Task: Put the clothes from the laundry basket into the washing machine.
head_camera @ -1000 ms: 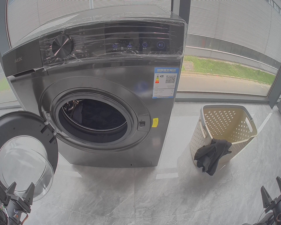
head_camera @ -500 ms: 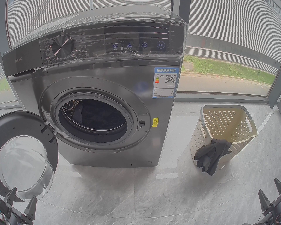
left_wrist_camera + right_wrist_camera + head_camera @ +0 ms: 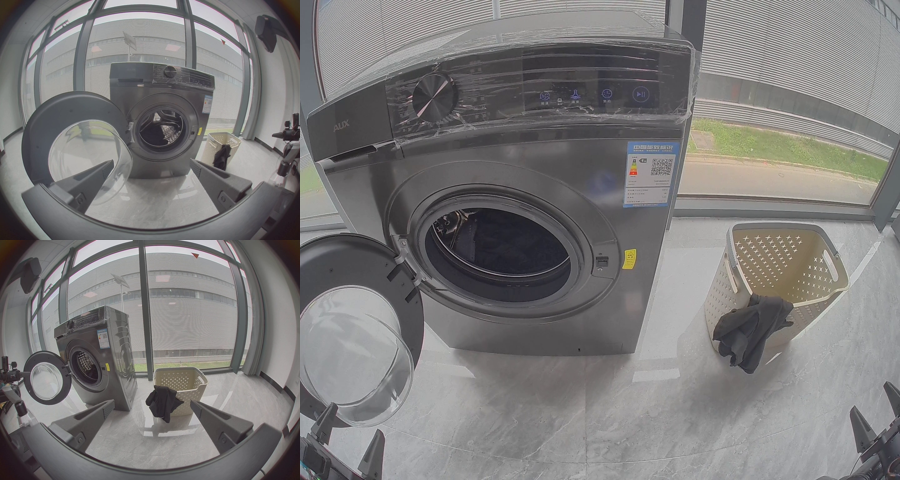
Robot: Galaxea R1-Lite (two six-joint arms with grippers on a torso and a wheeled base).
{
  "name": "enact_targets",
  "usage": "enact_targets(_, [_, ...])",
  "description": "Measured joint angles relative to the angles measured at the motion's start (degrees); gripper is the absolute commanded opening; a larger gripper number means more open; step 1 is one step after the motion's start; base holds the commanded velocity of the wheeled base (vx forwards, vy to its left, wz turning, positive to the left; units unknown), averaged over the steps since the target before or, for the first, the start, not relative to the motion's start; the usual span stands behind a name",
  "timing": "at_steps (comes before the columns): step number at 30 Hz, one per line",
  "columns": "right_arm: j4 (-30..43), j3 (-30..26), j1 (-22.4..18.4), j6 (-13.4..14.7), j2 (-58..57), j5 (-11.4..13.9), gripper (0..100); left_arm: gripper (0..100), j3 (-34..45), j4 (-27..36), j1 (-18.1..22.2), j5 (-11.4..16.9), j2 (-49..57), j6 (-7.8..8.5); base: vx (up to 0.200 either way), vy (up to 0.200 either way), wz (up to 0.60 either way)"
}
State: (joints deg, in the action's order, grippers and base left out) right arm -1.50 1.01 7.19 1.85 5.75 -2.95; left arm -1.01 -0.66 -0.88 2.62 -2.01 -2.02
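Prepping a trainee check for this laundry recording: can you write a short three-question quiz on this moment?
1. True or false: the washing machine door is shut.
2. The dark garment is: A) flat on the floor; B) draped over the rim of the laundry basket, hanging outside; C) held by an arm.
3. What state are the left end effector and right end effector in?
Key: 1 false, it is swung open. 2 B. 3 both open and empty.
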Motion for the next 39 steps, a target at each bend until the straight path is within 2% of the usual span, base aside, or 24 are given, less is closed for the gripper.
enact_targets(4, [0.0, 0.0, -0.1, 0.0, 0.0, 0.0, 100, 100, 0.0, 0.4, 0.4, -2.7, 0.7, 1.23, 0.000, 0.000, 0.00])
enact_targets(9, [0.2, 0.0, -1.6, 0.0, 0.0, 0.1, 100, 100, 0.0, 0.6, 0.5, -2.1, 1.1, 1.32, 0.000, 0.000, 0.00])
enact_targets(13, [0.2, 0.0, -4.1, -0.3, -0.5, 0.4, 100, 100, 0.0, 0.6, 0.5, -2.2, 1.2, 1.40, 0.000, -0.200, 0.00])
enact_targets(18, [1.1, 0.0, -6.2, -2.0, -3.0, 3.4, 100, 100, 0.0, 0.6, 0.5, -2.3, 1.3, 1.60, 0.000, -0.200, 0.00])
enact_targets(21, [1.3, 0.0, -6.5, -2.1, -3.9, 3.9, 100, 100, 0.0, 0.6, 0.6, -2.4, 1.3, 1.69, 0.000, -0.200, 0.00])
enact_targets(27, [1.3, 0.0, -6.7, -2.4, -4.6, 3.9, 100, 100, 0.0, 0.7, 0.6, -2.6, 1.3, 1.38, 0.000, 0.000, 0.00])
enact_targets(39, [1.3, 0.0, -6.8, -2.5, -4.9, 3.9, 100, 100, 0.0, 0.7, 0.5, -2.6, 1.3, 1.73, 0.000, -0.200, 0.00])
